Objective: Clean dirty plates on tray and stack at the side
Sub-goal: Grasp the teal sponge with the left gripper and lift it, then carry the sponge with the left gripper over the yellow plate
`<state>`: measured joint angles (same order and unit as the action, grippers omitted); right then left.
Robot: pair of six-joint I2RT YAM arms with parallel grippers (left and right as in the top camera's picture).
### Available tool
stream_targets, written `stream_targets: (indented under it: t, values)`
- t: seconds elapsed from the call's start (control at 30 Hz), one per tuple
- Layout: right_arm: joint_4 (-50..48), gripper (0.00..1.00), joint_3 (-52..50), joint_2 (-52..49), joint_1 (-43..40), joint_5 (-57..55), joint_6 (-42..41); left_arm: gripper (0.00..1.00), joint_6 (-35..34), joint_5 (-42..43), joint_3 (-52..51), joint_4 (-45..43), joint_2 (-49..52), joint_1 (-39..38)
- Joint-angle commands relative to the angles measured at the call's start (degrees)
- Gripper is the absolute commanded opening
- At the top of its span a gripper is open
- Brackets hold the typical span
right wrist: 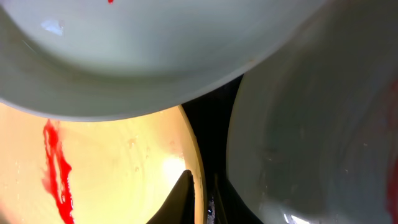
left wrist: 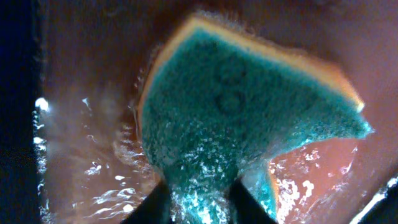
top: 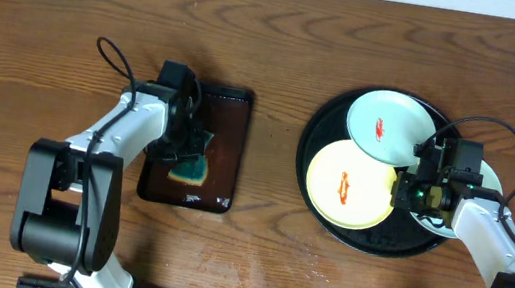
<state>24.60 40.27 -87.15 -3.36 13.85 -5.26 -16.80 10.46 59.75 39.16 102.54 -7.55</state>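
Note:
The black tray [top: 314, 132] holds three plates. A yellow plate [top: 348, 184] with a red smear lies at its front left. A mint-white plate [top: 391, 126] with a red smear overlaps the yellow one at the back. A second mint-white plate [top: 492, 181] lies at the right, mostly hidden under my right arm. My right gripper [top: 401, 189] is shut on the yellow plate's right rim [right wrist: 118, 168], one finger above and one below [right wrist: 202, 196]. My left gripper [top: 190, 155] is closing on a teal sponge [left wrist: 236, 112] with a yellow backing, its fingers [left wrist: 199, 202] around the near end.
The sponge rests in a wet, dark-brown rectangular tray [top: 227, 109] at the left of the wooden table. In the right wrist view the mint-white plates [right wrist: 155, 50] [right wrist: 311, 124] crowd above and right of the yellow rim, with the black tray [right wrist: 208, 124] showing between.

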Motion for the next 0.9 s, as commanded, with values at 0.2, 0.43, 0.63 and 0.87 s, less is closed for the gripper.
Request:
stream_targets:
  t: [0.2,0.43,0.63,0.87]
  values:
    - [0.5,0.11,0.0,-0.2,0.4,-0.3,-0.3,0.08,0.2,-1.1,1.6,1.2,-0.4,-1.4]
    - [1.2,0.16,-0.2,-0.2,0.5,0.2,-0.5,0.08,0.3,-1.1,13.5,13.0,-3.2,-1.8]
    - [-2.8,0.02,-3.2,-0.2,0.5,4.4,-0.7,0.07,0.2,-0.5,21.7,19.3,-5.4,-5.5]
    - [-5.5,0.01,-4.2,-0.2,0.5,8.9,-0.7,0.07,-3.4,7.6,22.5,12.7,-6.7,-13.8]
